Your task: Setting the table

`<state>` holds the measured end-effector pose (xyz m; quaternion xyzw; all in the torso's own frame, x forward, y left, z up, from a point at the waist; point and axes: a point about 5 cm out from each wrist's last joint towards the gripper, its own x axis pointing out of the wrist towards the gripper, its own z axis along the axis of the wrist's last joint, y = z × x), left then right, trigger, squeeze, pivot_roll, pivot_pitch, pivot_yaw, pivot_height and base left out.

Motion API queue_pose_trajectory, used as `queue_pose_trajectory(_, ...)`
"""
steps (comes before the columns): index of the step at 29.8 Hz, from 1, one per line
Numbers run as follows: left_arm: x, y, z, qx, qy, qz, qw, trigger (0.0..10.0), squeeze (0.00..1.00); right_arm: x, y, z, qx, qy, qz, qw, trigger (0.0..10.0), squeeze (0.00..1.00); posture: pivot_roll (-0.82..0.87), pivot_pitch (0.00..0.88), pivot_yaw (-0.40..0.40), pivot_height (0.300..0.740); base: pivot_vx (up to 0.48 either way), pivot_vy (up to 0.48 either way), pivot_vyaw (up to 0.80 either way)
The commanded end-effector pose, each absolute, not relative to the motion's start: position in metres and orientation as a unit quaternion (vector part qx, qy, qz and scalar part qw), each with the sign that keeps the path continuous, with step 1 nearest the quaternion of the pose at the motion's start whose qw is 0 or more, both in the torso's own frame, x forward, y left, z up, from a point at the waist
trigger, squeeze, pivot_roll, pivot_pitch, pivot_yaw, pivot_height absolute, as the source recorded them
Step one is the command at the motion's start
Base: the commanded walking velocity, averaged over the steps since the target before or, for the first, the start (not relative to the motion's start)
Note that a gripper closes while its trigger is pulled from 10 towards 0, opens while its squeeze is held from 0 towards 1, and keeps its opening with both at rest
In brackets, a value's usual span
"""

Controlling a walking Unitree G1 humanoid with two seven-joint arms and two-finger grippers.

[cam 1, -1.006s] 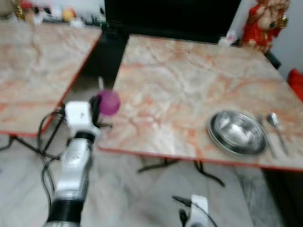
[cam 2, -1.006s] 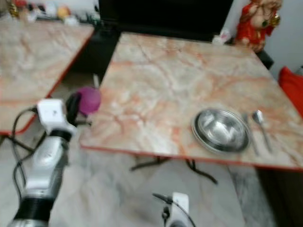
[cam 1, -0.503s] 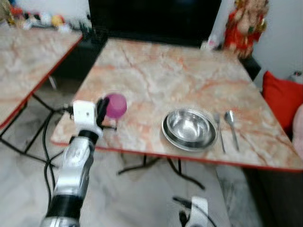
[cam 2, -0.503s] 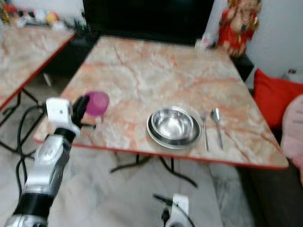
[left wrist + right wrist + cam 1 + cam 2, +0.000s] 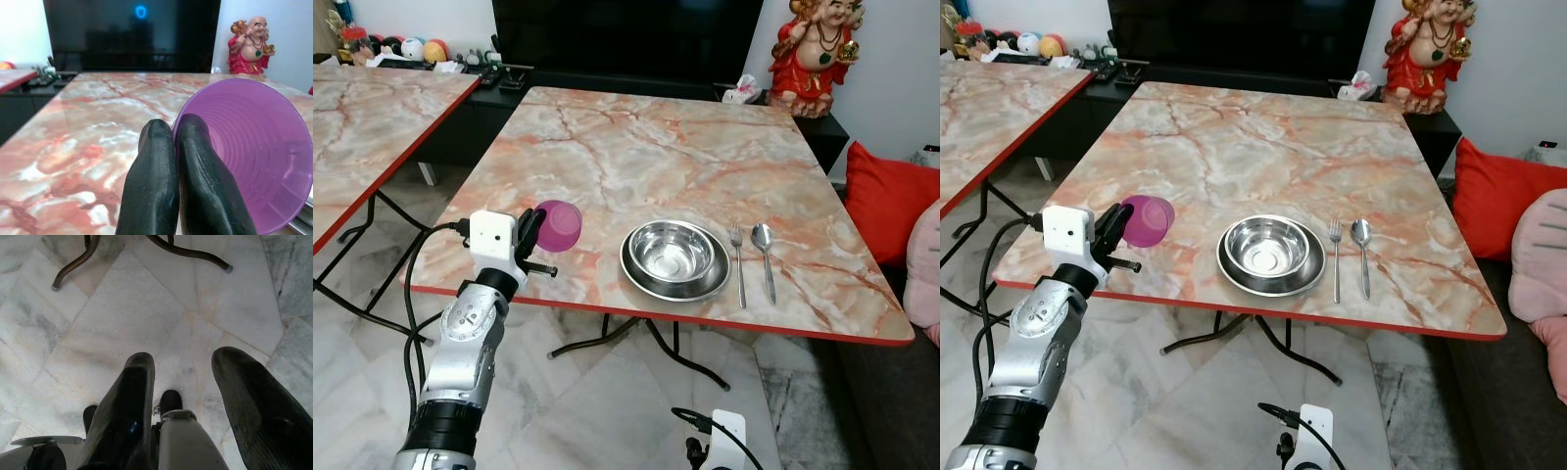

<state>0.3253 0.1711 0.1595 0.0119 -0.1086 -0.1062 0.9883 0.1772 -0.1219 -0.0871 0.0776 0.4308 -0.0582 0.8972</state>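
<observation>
Head-mounted stereo pair, looking forward and down from a standing distance, both sharing the marble worktop (image 5: 685, 157), steel bowl (image 5: 1270, 248) and left arm. Left wrist camera close along the left end effector (image 5: 176, 147), level across the same worktop toward the red statue (image 5: 250, 46). Right wrist camera aimed straight down past the right end effector (image 5: 183, 377) at the tiled floor (image 5: 146, 303).

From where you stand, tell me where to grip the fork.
Grip the fork at mid-handle from above with fingers closing across its width. It lies flat on the table, between the steel bowl and the spoon, so the sides are crowded.
</observation>
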Motion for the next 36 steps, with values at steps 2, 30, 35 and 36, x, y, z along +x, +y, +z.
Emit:
queue_pose_trajectory(2, 0.3252, 0.1676, 0.1596, -0.001, -0.107, -0.112, 0.988, 10.0, 0.00, 0.1778, -0.1238, -0.0869, 0.079, 0.430, -0.062, 0.897, 10.0, 0.00, 0.12, 0.000, -0.088, 0.736, 0.000, 0.000, -0.43)
queue_pose_trajectory(30, 0.3281, 0.1663, 0.1652, -0.010, -0.111, -0.106, 0.988, 10.0, 0.00, 0.1815, -0.1229, -0.0848, 0.081, 0.421, -0.059, 0.902, 10.0, 0.00, 0.12, 0.012, -0.092, 0.736, 0.257, 0.000, -0.12)
queue_pose_trajectory(35, 0.3284, 0.1656, 0.1675, -0.012, -0.112, -0.110, 0.987, 10.0, 0.00, 0.1817, -0.1220, -0.0846, 0.081, 0.421, -0.058, 0.902, 10.0, 0.00, 0.12, 0.019, -0.090, 0.736, 0.349, 0.000, 0.00)
queue_pose_trajectory(36, 0.3284, 0.1656, 0.1675, -0.012, -0.112, -0.110, 0.987, 10.0, 0.00, 0.1817, -0.1220, -0.0846, 0.081, 0.421, -0.058, 0.902, 10.0, 0.00, 0.12, 0.019, -0.090, 0.736, 0.259, 0.000, 0.00)
